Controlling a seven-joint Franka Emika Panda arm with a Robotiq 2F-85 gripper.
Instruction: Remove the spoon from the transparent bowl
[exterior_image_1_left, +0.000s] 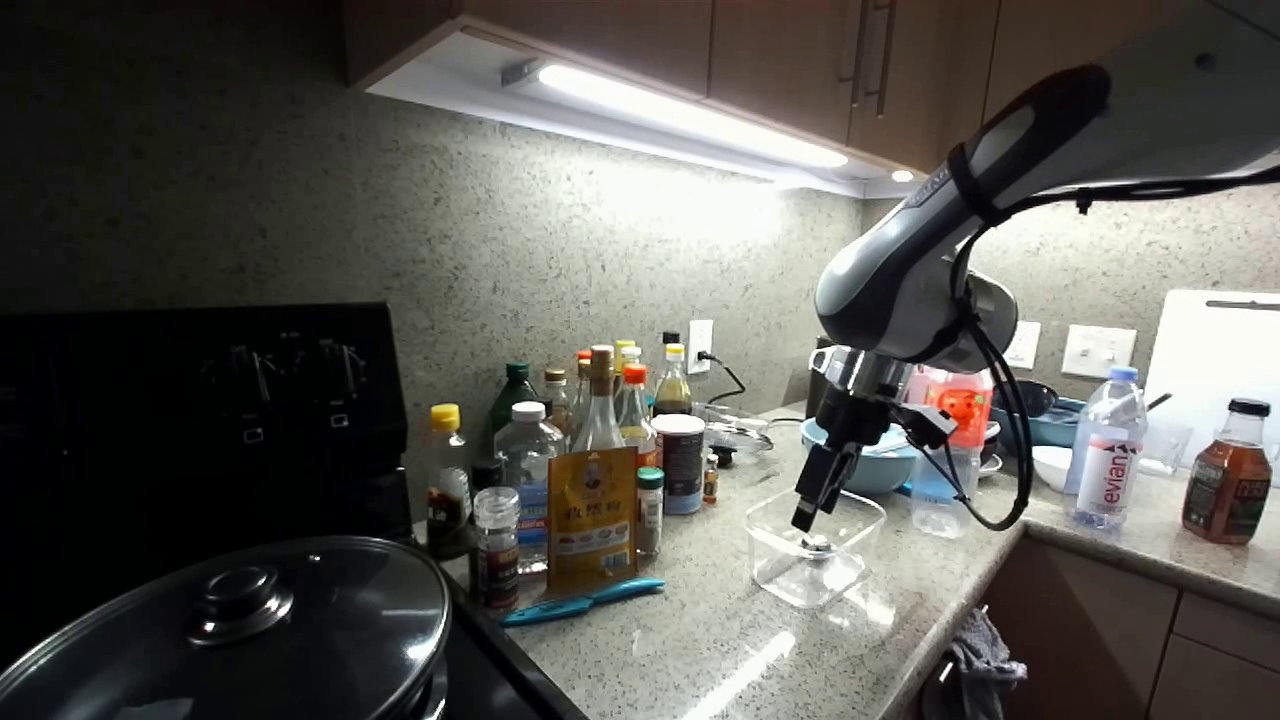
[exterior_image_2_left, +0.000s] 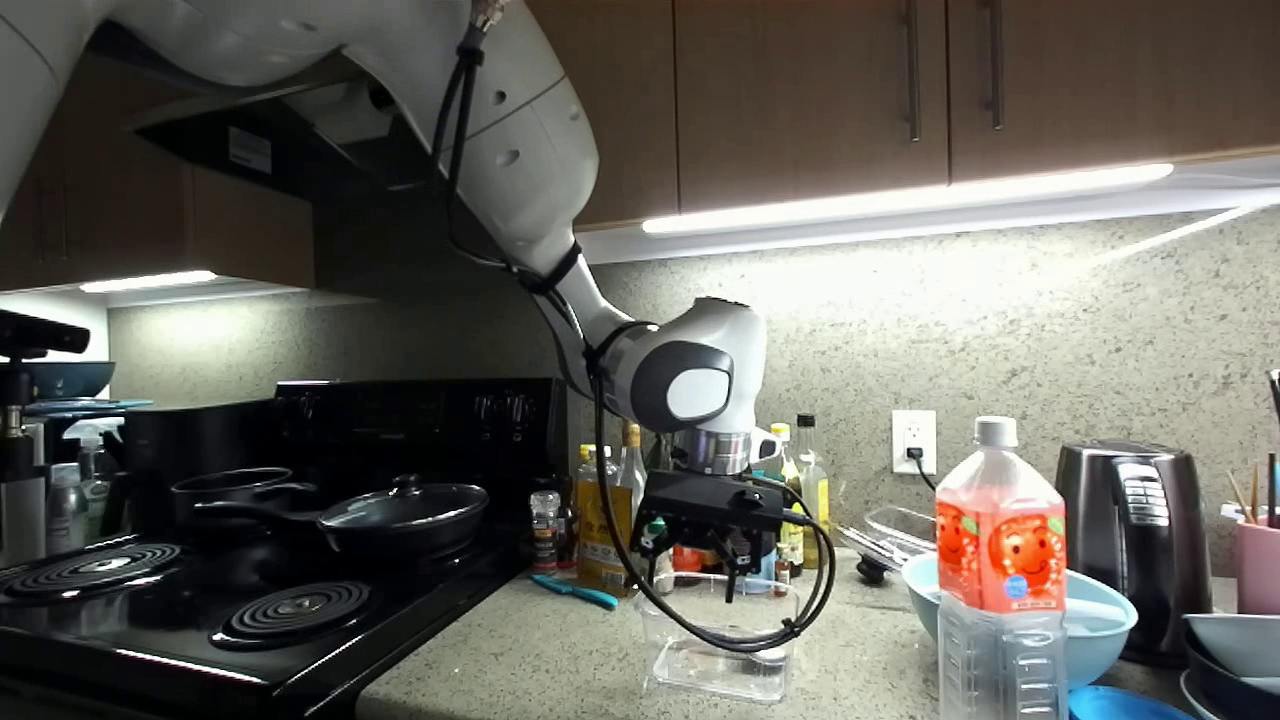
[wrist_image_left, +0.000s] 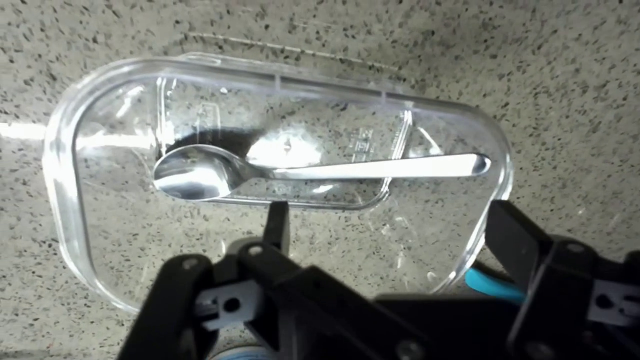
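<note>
The spoon (wrist_image_left: 370, 169) is shiny metal and lies in the transparent bowl, its round end to the left and its handle to the right in the wrist view. A small bright part of the spoon (exterior_image_1_left: 815, 544) shows in an exterior view. The transparent bowl (wrist_image_left: 64, 172) is clear with a rounded, squarish rim. It stands on the counter in both exterior views (exterior_image_1_left: 775, 562) (exterior_image_2_left: 720, 684). My gripper (wrist_image_left: 389, 204) is open and empty. It is above the bowl in an exterior view (exterior_image_1_left: 806, 515); its fingers are apart in the other exterior view's picture too (exterior_image_2_left: 692, 590).
A teal-handled utensil (exterior_image_1_left: 585, 603) lies on the counter near several bottles and a yellow pouch (exterior_image_1_left: 592, 520). A light-blue bowl (exterior_image_2_left: 1105, 625) and a large bottle with an orange label (exterior_image_2_left: 1000, 560) stand nearby. A lidded pan (exterior_image_1_left: 240, 640) is on the stove.
</note>
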